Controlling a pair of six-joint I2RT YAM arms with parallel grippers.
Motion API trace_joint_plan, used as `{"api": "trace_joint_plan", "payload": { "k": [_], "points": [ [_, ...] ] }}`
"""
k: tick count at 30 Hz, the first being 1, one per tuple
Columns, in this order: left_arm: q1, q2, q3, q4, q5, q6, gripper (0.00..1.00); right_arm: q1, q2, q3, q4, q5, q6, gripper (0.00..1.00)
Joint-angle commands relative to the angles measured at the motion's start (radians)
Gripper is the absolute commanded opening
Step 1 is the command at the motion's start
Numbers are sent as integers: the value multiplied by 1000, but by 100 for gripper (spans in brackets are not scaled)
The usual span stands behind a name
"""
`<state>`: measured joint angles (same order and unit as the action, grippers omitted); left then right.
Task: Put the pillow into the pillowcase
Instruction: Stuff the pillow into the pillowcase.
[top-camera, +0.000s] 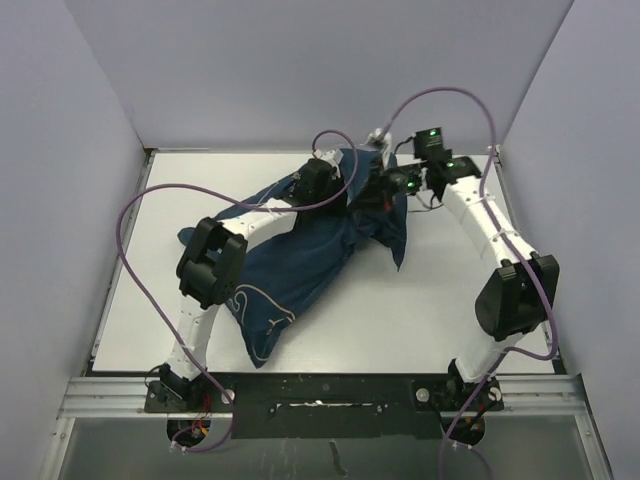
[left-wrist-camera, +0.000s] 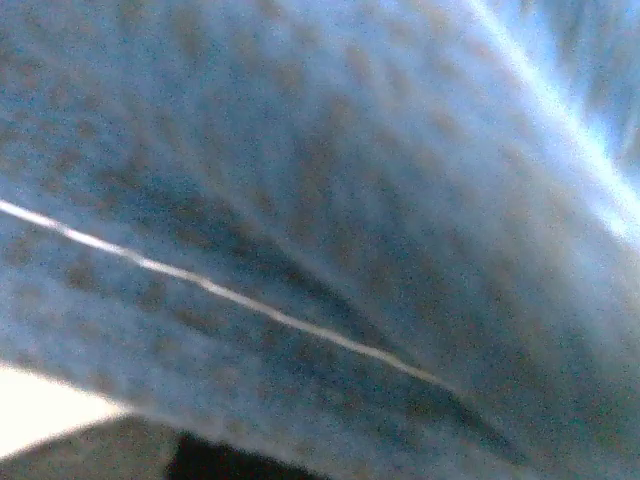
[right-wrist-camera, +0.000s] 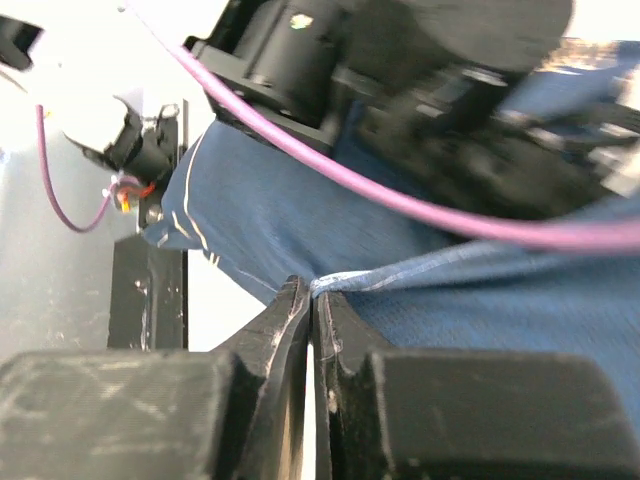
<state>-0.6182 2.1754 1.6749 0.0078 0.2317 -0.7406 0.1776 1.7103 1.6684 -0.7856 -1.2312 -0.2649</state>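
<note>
The right gripper (right-wrist-camera: 312, 295) is clamping its jaws tight on a pale hem fold of the navy pillowcase (right-wrist-camera: 270, 210), holding it raised over the far side of the table (top-camera: 430, 300). The left gripper (top-camera: 325, 178) is sitting closed amid the same cloth, which is smothering its camera, so I cannot tell whether it is gripping anything. The rest of the fabric is trailing toward the near left. Its cream script is showing too small to read.

Pale walls (top-camera: 300, 70) on three sides; white tabletop (top-camera: 420, 310).
</note>
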Motion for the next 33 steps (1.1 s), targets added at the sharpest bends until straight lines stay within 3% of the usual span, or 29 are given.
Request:
{"api": "trace_joint_plan", "payload": {
  "k": [1, 4, 7, 9, 12, 14, 16, 20, 25, 27, 29, 31, 33],
  "points": [
    [37, 86, -69, 72, -49, 12, 0, 233, -99, -82, 89, 80, 138, 0],
    [57, 5, -194, 245, 38, 29, 15, 205, 23, -152, 42, 266, 122, 2],
    [106, -144, -338, 325, 108, 56, 37, 81, 138, -123, -83, 203, 10, 12],
    [139, -262, -425, 312, 154, 114, 50, 11, 121, -87, -179, 122, -152, 31],
    [180, -410, -460, 131, 265, 257, 60, -80, 37, -18, -328, 10, -388, 66],
    [201, -471, -451, 1, 339, 348, 64, -144, -25, 4, -365, -30, -478, 82],
    [221, -517, -447, -80, 415, 416, 66, -214, -63, -15, -323, -36, -483, 89],
    [238, -578, -404, -203, 544, 528, 72, -250, -72, -175, -31, 88, -283, 99],
    [256, -622, -305, -379, 721, 617, 69, -168, 9, -284, 215, 146, -159, 98],
    [232, -655, -284, -495, 678, 701, 68, -129, 53, -300, 299, 147, -171, 98],
    [136, -712, -311, -586, 494, 839, 72, -94, 117, -279, 364, 154, -195, 98],
    [-7, -769, -393, -606, 164, 958, 86, -74, 201, -235, 434, 153, -127, 98],
    [-95, -813, -496, -552, -156, 980, 92, -46, 271, -200, 529, 172, -22, 99]
  ]
}}
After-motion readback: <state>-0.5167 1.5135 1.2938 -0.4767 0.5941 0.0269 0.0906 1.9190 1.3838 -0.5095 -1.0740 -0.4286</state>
